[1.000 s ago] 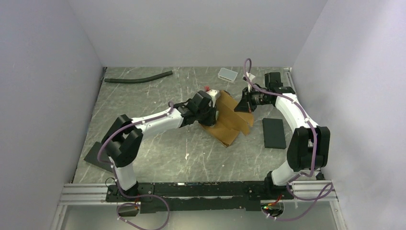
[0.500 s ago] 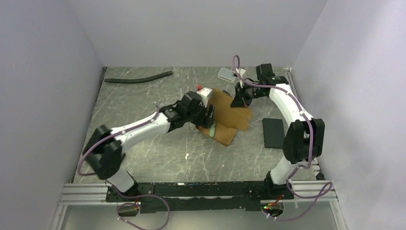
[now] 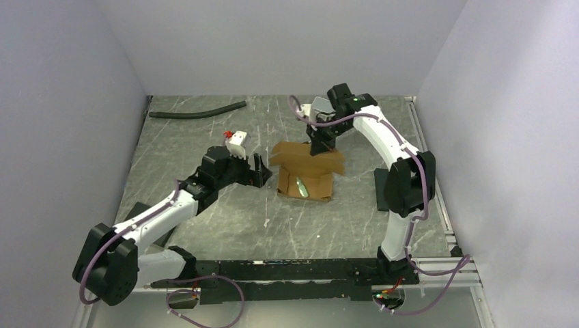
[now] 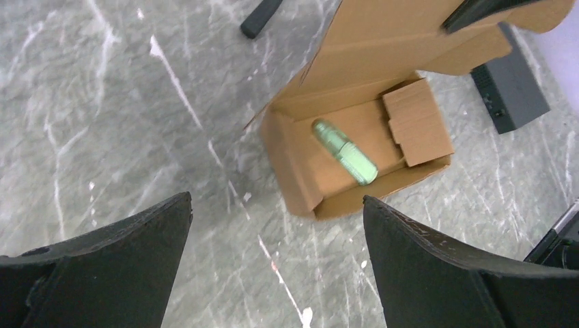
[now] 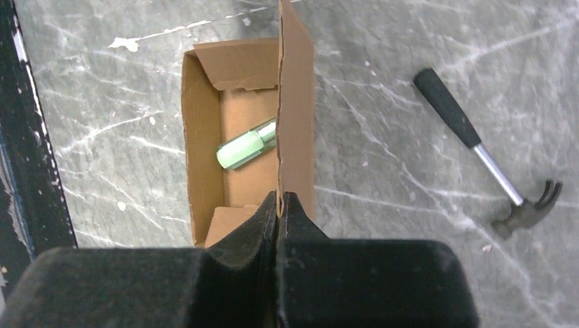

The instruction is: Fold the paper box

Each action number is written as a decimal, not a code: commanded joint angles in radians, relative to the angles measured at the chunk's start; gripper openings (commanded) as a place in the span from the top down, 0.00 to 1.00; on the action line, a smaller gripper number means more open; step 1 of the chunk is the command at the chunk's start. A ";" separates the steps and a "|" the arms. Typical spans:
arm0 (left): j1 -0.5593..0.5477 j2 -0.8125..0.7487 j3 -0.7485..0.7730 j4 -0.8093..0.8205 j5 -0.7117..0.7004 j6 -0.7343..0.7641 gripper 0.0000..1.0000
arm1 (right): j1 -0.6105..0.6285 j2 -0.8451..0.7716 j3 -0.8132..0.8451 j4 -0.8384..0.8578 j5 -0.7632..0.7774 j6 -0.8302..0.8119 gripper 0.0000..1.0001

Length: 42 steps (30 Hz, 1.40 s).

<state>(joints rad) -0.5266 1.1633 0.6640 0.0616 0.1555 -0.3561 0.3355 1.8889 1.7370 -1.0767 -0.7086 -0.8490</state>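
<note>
The paper box [image 3: 300, 156] is a brown carton lying open mid-table, its lid flap [image 5: 297, 102] standing up on edge. A green tube [image 3: 300, 186] lies inside on the box floor [image 4: 341, 130], also seen in the right wrist view as the green tube [image 5: 246, 147]. My right gripper [image 3: 319, 145] is shut on the lid's free edge, its jaws [image 5: 280, 197] pinching the cardboard from above. My left gripper [image 3: 261, 171] hovers just left of the box, apart from it, open and empty [image 4: 276, 199].
A black hose [image 3: 198, 111] lies at the back left. A hammer [image 5: 488, 164] lies beyond the box; its handle [image 4: 263, 17] shows. A black slab [image 4: 515, 85] sits right of the box, and another dark slab [image 3: 136, 217] near the left arm.
My left gripper has opened, let go of the box and drawn back to the left. My right gripper has swung left with the lid, and the box now lies open.
</note>
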 commanded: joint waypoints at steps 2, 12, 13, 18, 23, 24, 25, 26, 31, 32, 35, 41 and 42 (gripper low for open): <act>0.013 0.052 -0.069 0.347 0.111 0.046 0.01 | 0.074 0.010 0.080 -0.066 0.042 -0.146 1.00; 0.013 0.157 -0.088 0.532 0.109 0.212 0.06 | 0.100 0.064 0.166 -0.126 0.037 -0.204 0.98; 0.013 0.171 -0.081 0.532 0.109 0.220 0.10 | 0.100 0.064 0.168 -0.122 0.037 -0.203 0.98; 0.011 0.236 -0.019 0.450 0.072 0.207 0.36 | 0.100 0.062 0.168 -0.104 0.029 -0.163 0.96; 0.007 0.242 -0.010 0.409 0.037 0.206 0.63 | 0.097 0.047 0.137 -0.065 0.041 -0.112 0.94; 0.007 0.242 -0.009 0.403 0.038 0.209 0.67 | 0.097 0.044 0.132 -0.053 0.041 -0.101 0.94; 0.006 0.240 -0.006 0.397 0.038 0.209 0.74 | 0.095 0.041 0.129 -0.048 0.041 -0.088 0.92; 0.005 0.240 -0.002 0.383 0.034 0.207 0.87 | 0.092 0.035 0.128 -0.035 0.041 -0.068 0.83; 0.002 0.207 -0.029 0.389 0.007 0.184 1.00 | 0.024 -0.049 0.091 0.033 -0.010 0.068 0.39; 0.000 0.195 -0.038 0.391 -0.003 0.179 1.00 | 0.005 -0.086 0.061 0.063 -0.013 0.097 0.34; -0.027 0.159 -0.058 0.386 -0.062 0.171 1.00 | -0.059 -0.227 -0.101 0.193 -0.022 0.197 0.23; -0.125 0.116 -0.060 0.335 -0.219 0.148 1.00 | -0.184 -0.571 -0.547 0.631 0.023 0.543 0.05; -0.141 0.119 -0.054 0.322 -0.235 0.134 1.00 | -0.192 -0.587 -0.597 0.659 0.016 0.578 0.04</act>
<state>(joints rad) -0.6136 1.3090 0.6003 0.4049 0.0399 -0.1822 0.1715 1.4250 1.3170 -0.7231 -0.6777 -0.5079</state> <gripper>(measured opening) 0.012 0.923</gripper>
